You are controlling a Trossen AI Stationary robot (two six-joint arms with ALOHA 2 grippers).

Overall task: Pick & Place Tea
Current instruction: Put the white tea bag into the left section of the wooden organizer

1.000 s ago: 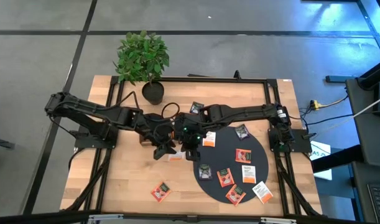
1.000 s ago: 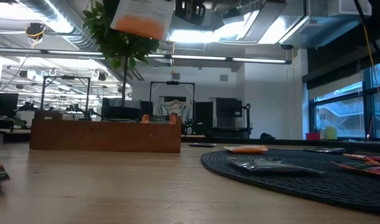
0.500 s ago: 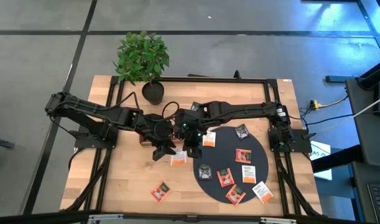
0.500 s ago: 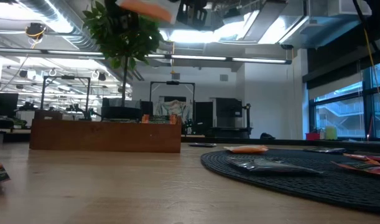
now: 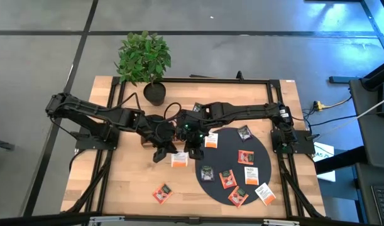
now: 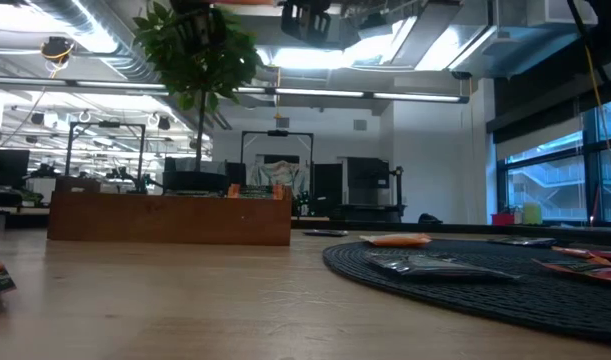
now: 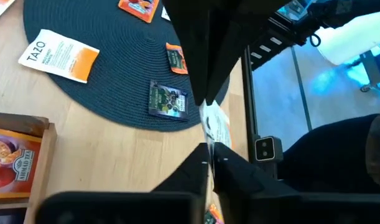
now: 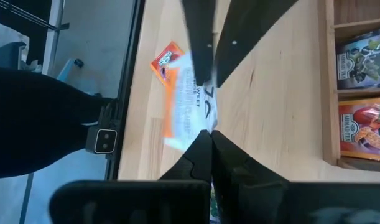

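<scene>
Above the table's middle, a white tea sachet with an orange band hangs between my two grippers. My left gripper reaches it from the left and my right gripper from the right, and both are shut on it. The left wrist view shows the sachet edge-on, just beyond my left gripper. In the right wrist view its face shows past my right gripper. More tea sachets lie flat on the black round mat. My left gripper pinches one edge of the sachet between its two fingers, coming from the table's left. The sachet is clear of the table and stands edge-on to this gripper. My right gripper pinches the sachet's opposite, white end between its two fingers, coming from the table's right. The orange-banded end sticks out beyond the fingertips, clear of the table.
The wooden tray stands behind the grippers, with sachets in its compartments. A red sachet lies on the bare wood near the front, and a potted plant stands at the far edge. Black frame rails run along both sides.
The sachet has turned in my right gripper and left the top of the low view. It now turns more of its face toward the high camera. My left gripper has shut on it from the left.
</scene>
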